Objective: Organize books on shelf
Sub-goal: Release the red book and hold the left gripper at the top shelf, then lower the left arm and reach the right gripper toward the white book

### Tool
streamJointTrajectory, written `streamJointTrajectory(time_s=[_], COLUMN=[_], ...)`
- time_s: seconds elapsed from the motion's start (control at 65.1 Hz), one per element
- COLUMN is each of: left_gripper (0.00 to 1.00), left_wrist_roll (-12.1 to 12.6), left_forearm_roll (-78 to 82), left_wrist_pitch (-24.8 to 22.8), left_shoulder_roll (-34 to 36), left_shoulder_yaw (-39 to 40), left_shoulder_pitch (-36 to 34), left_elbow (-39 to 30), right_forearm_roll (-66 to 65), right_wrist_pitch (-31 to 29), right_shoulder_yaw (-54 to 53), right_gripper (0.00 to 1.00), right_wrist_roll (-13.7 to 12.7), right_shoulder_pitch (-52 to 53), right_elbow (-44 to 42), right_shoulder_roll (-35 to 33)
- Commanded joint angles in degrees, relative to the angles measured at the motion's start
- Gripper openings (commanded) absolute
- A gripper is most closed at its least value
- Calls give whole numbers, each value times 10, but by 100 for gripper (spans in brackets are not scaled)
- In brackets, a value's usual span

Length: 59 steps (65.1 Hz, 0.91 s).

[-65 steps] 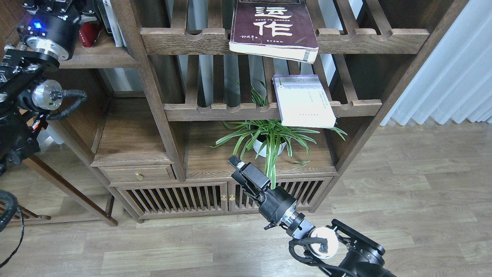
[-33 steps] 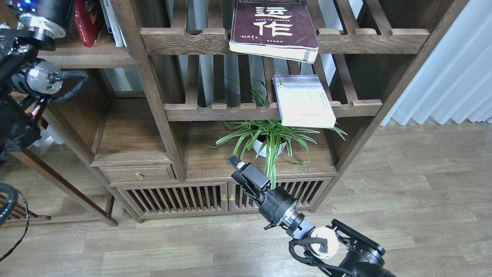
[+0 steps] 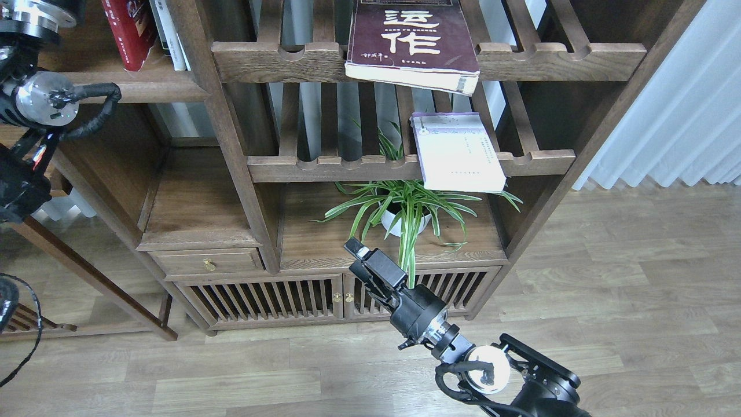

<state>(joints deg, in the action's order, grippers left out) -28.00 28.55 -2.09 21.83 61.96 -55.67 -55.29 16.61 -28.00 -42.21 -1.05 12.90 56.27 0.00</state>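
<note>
The red book (image 3: 124, 32) stands leaning on the solid dark-brown shelf (image 3: 139, 87) at the upper left, beside thin white-spined books (image 3: 168, 32). The large maroon book (image 3: 412, 43) lies on the upper slatted rack and overhangs its front rail. The pale book (image 3: 460, 152) lies on the lower slatted rack, also jutting forward. My left arm (image 3: 37, 98) rises along the left edge; its gripper is beyond the top of the view. My right gripper (image 3: 355, 248) hangs low in front of the cabinet, below the books, dark, with its fingers not separable.
A potted spider plant (image 3: 405, 211) sits on the cabinet top just behind my right gripper. A drawer (image 3: 208, 262) and slatted cabinet doors (image 3: 260, 301) lie below. White curtains (image 3: 677, 116) hang at the right. Wooden floor stretches to the right.
My left arm has lifted upward and its end has left the view at the top, uncovering the red book on the shelf. My right arm has barely shifted.
</note>
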Motion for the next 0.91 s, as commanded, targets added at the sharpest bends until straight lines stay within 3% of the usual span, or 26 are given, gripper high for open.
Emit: streamJointTrajectory(time_s=[0.0, 0.154, 0.276, 0.445, 0.553, 0.676, 0.768, 0.891], left_gripper=[65, 71, 72, 73, 79, 86, 99, 100], left_wrist_roll=[0, 0, 0, 0, 0, 7, 8, 10], left_forearm_roll=[-2, -13, -49, -53, -53, -53, -53, -53], left_wrist_pitch=[-3, -11, -68, -122, -136, -144, -151, -164], left_shoulder_roll=[0, -10, -35, -72, -132, -155, -188, -218], left_shoulder_yaw=[46, 101, 128, 130, 128, 123, 109, 105], left_shoulder_pitch=[68, 145, 201, 256, 293, 320, 354, 409], left_elbow=[-77, -174, -227, -233, -237, -237, -238, -238], right_forearm_roll=[0, 1, 2, 6, 11, 11, 13, 21], right_wrist_pitch=[0, 0, 0, 0, 0, 0, 0, 0], right_shoulder_yaw=[-6, -11, -12, -25, -64, -69, -78, -113], right_gripper=[98, 98, 98, 98, 98, 98, 98, 98], right_wrist_roll=[0, 0, 1, 1, 14, 29, 34, 35], right_shoulder_pitch=[-1, -1, -1, -1, -4, -5, -6, -8], right_elbow=[4, 7, 7, 8, 18, 18, 11, 0], right_shoulder_roll=[0, 0, 0, 0, 0, 0, 0, 0])
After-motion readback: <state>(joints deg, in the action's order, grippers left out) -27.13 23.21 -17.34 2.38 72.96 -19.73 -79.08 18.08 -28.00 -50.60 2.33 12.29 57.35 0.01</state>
